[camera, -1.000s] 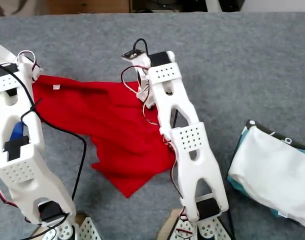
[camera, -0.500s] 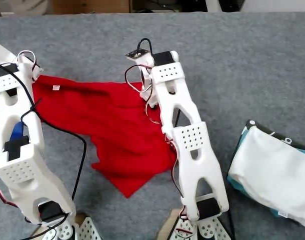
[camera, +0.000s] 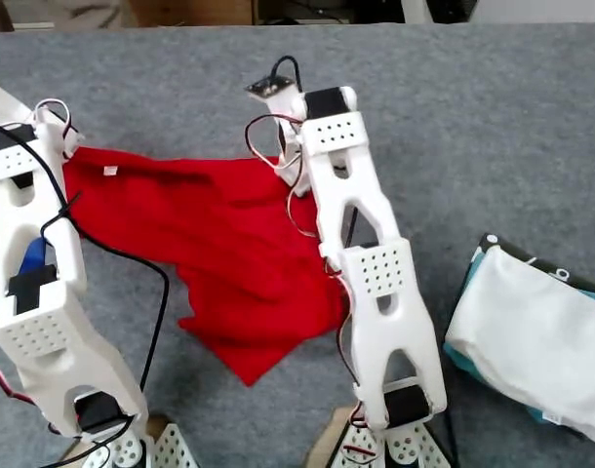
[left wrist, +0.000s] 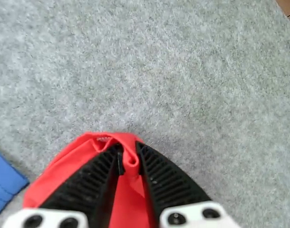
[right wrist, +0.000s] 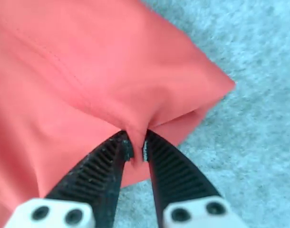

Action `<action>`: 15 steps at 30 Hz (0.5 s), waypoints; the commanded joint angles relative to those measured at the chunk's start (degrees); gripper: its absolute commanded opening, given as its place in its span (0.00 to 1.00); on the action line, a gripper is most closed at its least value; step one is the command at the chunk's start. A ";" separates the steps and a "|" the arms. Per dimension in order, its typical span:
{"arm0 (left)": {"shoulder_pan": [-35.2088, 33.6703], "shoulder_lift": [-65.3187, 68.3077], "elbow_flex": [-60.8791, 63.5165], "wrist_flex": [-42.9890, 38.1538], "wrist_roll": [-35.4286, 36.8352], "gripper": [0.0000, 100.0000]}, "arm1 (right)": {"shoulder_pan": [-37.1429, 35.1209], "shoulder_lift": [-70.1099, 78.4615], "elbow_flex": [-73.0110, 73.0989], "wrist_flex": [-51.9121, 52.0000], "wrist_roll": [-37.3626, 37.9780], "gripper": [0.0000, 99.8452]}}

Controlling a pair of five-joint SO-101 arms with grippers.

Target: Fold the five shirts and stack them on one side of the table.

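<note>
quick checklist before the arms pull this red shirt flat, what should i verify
1. Left gripper grips the red shirt: ok, fabric is pinched between its fingers.
2. Right gripper grips the shirt: ok, a fold is pinched.
3. Shirt lies flat: not ok, its near edge is bunched and uneven.
4. Folded stack apart from the shirt: ok, bare table lies between them.
5. Grips will hold under a pull: cannot tell.

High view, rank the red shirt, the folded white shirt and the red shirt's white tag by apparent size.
1. red shirt
2. folded white shirt, partly cut off at the edge
3. white tag
</note>
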 commanded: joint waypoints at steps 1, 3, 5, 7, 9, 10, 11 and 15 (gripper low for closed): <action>-0.35 -0.22 -0.09 -0.97 -0.53 0.02 | -0.48 -6.46 0.92 0.97 0.53 0.01; -0.26 -0.13 -0.44 -0.88 -0.53 0.02 | -1.36 -6.99 2.24 0.97 1.93 0.01; -0.35 -0.13 -0.44 -0.88 -0.53 0.02 | -1.89 -7.08 3.12 0.88 2.64 0.01; -0.44 -0.13 -0.53 -0.88 -0.53 0.02 | -1.89 -7.16 3.30 0.88 2.81 0.02; -0.44 -0.13 -0.53 -0.88 -0.53 0.02 | -2.07 -6.90 3.82 0.97 3.87 0.08; -0.44 -0.13 -0.53 -0.88 -0.62 0.02 | -2.42 -6.90 4.44 0.97 4.31 0.12; -0.35 -0.13 -0.44 -0.88 -0.79 0.02 | -2.59 -6.90 5.23 0.88 4.57 0.16; -0.35 -0.13 -0.44 -0.88 -2.81 0.02 | -2.95 -6.90 5.67 0.62 4.48 0.11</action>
